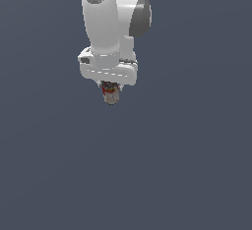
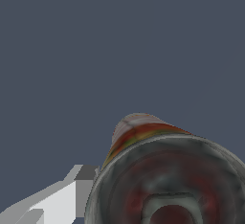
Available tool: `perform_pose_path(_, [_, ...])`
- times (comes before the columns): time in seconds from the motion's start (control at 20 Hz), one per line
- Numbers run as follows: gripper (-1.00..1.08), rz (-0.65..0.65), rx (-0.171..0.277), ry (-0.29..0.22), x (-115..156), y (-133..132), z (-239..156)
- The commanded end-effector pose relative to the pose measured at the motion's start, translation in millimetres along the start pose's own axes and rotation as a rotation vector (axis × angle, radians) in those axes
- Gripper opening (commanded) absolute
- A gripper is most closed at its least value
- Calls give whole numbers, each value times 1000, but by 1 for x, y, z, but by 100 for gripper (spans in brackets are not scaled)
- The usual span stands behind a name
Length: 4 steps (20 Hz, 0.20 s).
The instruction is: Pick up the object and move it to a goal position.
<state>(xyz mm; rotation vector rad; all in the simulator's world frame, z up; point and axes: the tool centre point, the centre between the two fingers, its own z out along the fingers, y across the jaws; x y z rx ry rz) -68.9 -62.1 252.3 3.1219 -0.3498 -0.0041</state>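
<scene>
The end effector (image 1: 111, 90) grips the object (image 1: 111, 96), a can hanging directly beneath it with one finger (image 2: 52, 201) alongside. Little of the can seems clamped; in my judgement, a sharp move could shake it loose.

The exterior view looks from off the arm, at a fair distance, taking in the white arm (image 1: 115, 22) in the upper middle of the frame against an even slate-blue ground that fills everything else. It shows the claw (image 1: 110, 92) pointing down, with the object (image 1: 111, 96) small beneath it. No edge or horizon appears, so the camera's height and tilt cannot be told.

The wrist view sits on the arm and looks along the claw from very close: the object (image 2: 167, 180) looms large, end-on, beside one white finger (image 2: 57, 201). Both views share the object, the claw and the plain blue ground.
</scene>
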Motion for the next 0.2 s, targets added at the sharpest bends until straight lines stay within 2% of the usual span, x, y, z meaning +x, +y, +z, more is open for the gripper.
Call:
perform_pose_path(0.0, [-100,0,0,2,2,0,-8])
perform_pose_path(0.15, [-100,0,0,2,2,0,-10])
